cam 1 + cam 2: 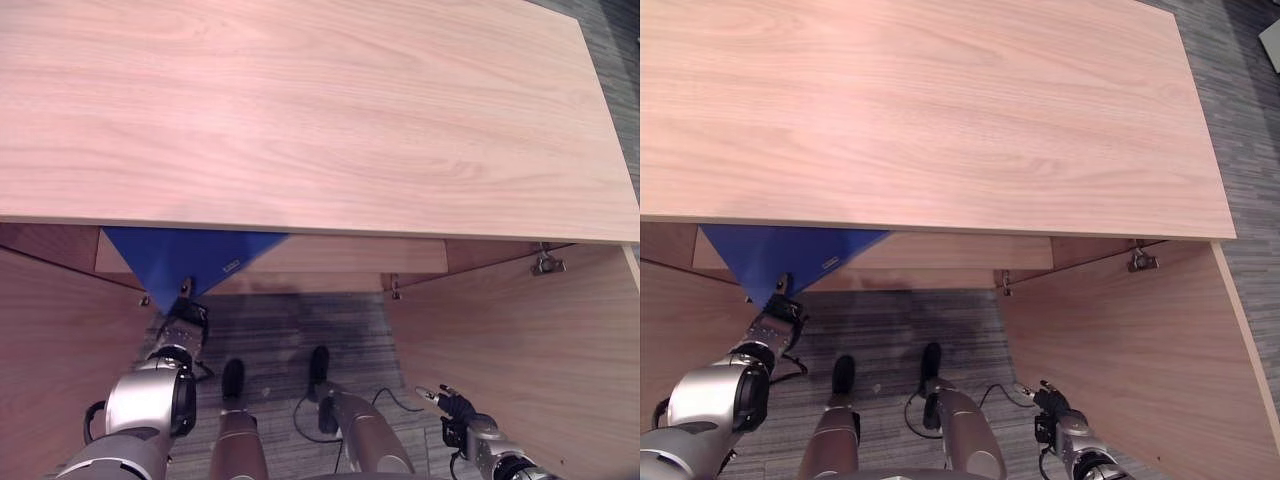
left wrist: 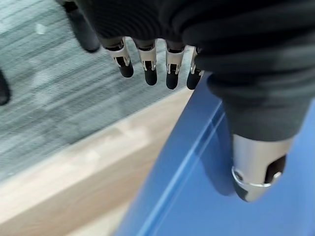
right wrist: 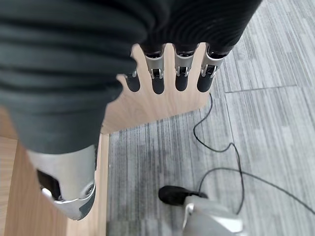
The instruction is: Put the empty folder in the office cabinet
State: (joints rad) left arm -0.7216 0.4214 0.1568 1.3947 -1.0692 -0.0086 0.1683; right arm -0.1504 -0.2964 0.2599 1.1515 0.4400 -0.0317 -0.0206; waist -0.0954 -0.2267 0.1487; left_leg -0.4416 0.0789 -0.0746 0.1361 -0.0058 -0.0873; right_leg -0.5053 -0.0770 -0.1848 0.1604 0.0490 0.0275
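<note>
Fingers of the left hand [image 2: 147, 64] hang straight and loose, gripping nothing, thumb against the blue folder [image 1: 185, 255]. From that hand the folder lies at twelve o'clock, its corner pointing back at six, tucked under the cabinet [image 1: 320, 110] top. The right hand [image 3: 177, 73], also relaxed and empty, idles at four o'clock, well apart.

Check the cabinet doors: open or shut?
Open. Both cabinet doors swing out toward the robot, and the blue folder pokes out from under the cabinet top by the left hand.
</note>
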